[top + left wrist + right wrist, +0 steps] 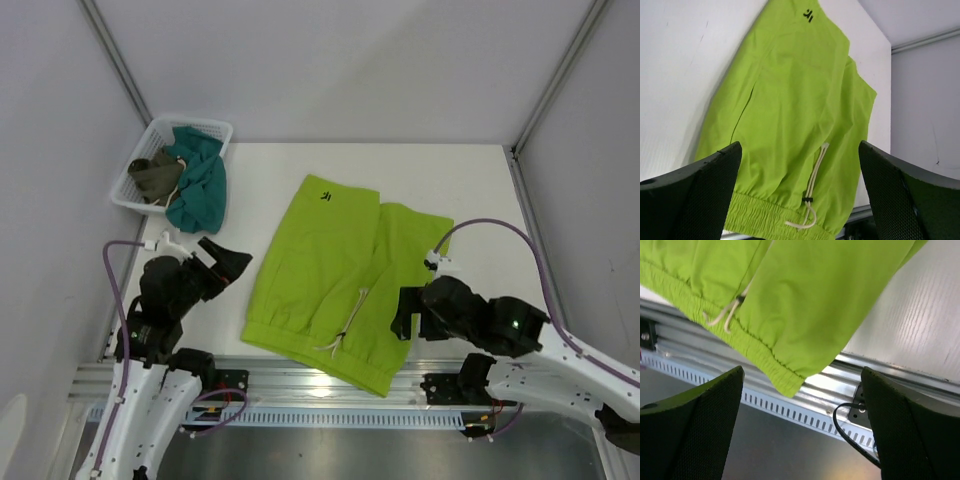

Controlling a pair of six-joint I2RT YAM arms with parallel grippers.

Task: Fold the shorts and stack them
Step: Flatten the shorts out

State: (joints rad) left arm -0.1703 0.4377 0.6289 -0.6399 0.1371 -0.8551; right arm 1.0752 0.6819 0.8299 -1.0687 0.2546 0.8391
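Shorts (330, 270) — one lime pair — lie flat between left hand (232, 262) and right hand (402, 315), both spread.

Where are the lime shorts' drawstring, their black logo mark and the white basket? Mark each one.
Drawstring (815, 181): left wrist view, middle of the white cord.
Logo mark (807, 15): left wrist view, centre of the black mark.
Basket (200, 121): top external view, bare far rim.

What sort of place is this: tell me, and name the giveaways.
Probably a robot lab test cell: white walls with metal corner posts, an aluminium mounting rail along the table, and shorts laid out near a basket.
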